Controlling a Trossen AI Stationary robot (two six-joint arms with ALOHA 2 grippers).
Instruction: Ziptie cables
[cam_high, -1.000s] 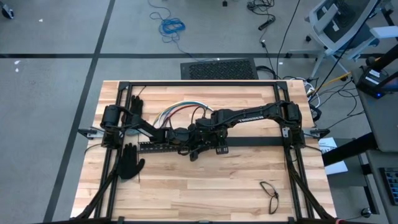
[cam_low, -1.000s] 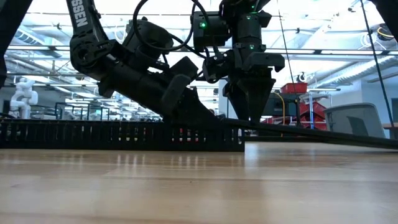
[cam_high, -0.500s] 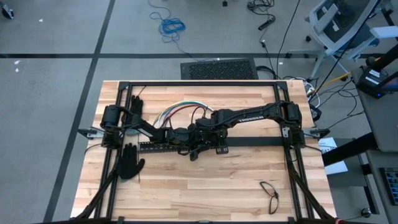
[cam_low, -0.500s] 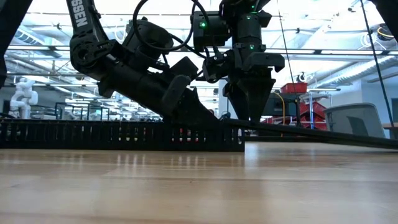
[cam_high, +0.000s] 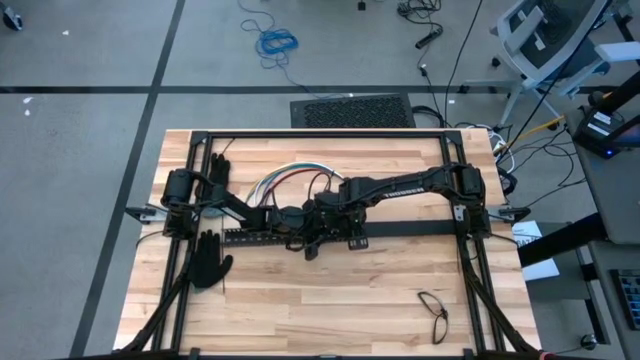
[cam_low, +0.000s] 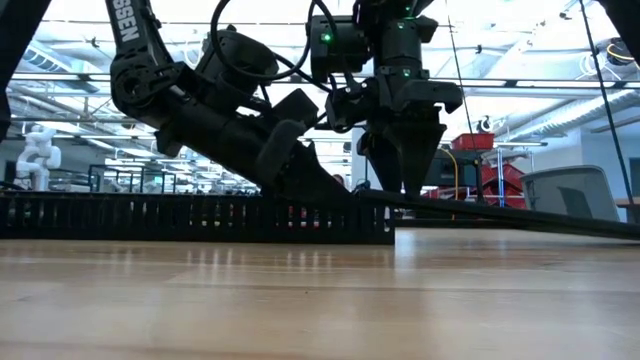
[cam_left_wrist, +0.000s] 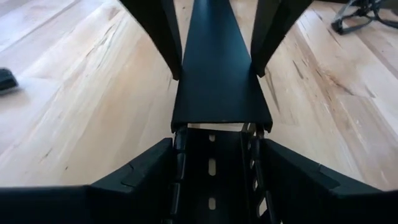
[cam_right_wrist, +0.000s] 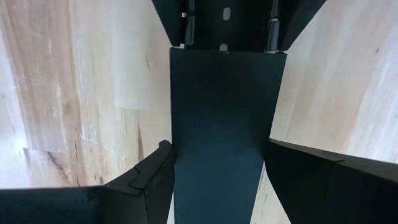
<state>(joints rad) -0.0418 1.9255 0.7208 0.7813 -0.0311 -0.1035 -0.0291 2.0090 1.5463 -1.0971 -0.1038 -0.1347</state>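
Centrally: left end effector (cam_left_wrist: 211, 180) fingers straddle slotted black cable duct (cam_left_wrist: 211, 162), contact unclear | right end effector (cam_right_wrist: 217, 180) fingers flank flat black duct cover (cam_right_wrist: 221, 124), grip cannot tell | both meet mid-surface (cam_high: 330, 300) | cables (cam_high: 285, 180) loop just behind arms | black glove (cam_high: 208, 262) front-left | zipties not discernible
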